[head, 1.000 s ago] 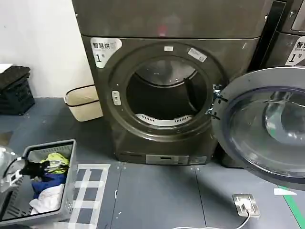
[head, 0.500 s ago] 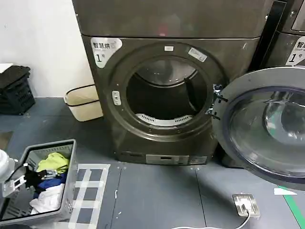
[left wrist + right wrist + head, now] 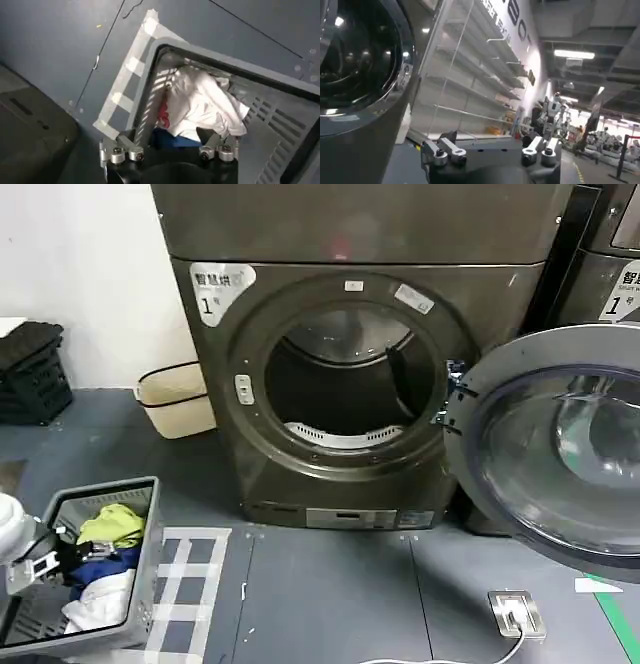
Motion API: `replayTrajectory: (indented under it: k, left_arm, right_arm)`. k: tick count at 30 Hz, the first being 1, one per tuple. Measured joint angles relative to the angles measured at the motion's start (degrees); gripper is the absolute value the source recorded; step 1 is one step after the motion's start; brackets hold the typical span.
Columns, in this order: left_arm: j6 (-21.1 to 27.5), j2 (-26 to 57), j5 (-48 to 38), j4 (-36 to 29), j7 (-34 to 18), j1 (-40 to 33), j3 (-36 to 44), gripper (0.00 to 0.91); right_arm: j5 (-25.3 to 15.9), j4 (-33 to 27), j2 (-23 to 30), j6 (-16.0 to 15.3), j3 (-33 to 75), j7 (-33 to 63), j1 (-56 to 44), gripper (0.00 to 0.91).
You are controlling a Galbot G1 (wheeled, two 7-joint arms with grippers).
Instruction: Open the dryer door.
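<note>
Door [image 3: 560, 449] hangs fully open: heavy, rigid, glass slick; best held at the chrome rim. Left gripper [image 3: 40, 562] over basket [image 3: 150, 514], fingers spread, empty. Right gripper [image 3: 490, 152] likewise spread, empty.

The left arm [image 3: 12, 529] ends in a rounded, glossy white wrist shell, with a black gripper [image 3: 55, 559] beyond it carrying a pale grey plate and a thin dark cable looping along its top. Seen from its own wrist, the left gripper [image 3: 170, 145] has a black body with two silver finger mounts, each fixed by a pair of round bolt heads. The right gripper [image 3: 490, 150] matches it (same black housing, same paired silver bolts on angled grey brackets).
</note>
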Motion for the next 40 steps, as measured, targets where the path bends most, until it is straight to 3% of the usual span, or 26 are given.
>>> replayTrajectory:
  k: [20, 40]
  left_arm:
    - [0.01, -1.94, 6.85, 1.50, -0.20, -1.54, -0.13, 0.907]
    - [0.01, -2.48, 7.58, 3.00, -0.26, -0.86, -0.27, 0.907]
  right_arm:
    - [-0.32, -0.43, 0.75, 1.27, -0.25, -0.06, -0.34, 0.907]
    - [-0.67, -0.34, 1.15, 1.46, -0.79, -0.32, -0.14, 0.907]
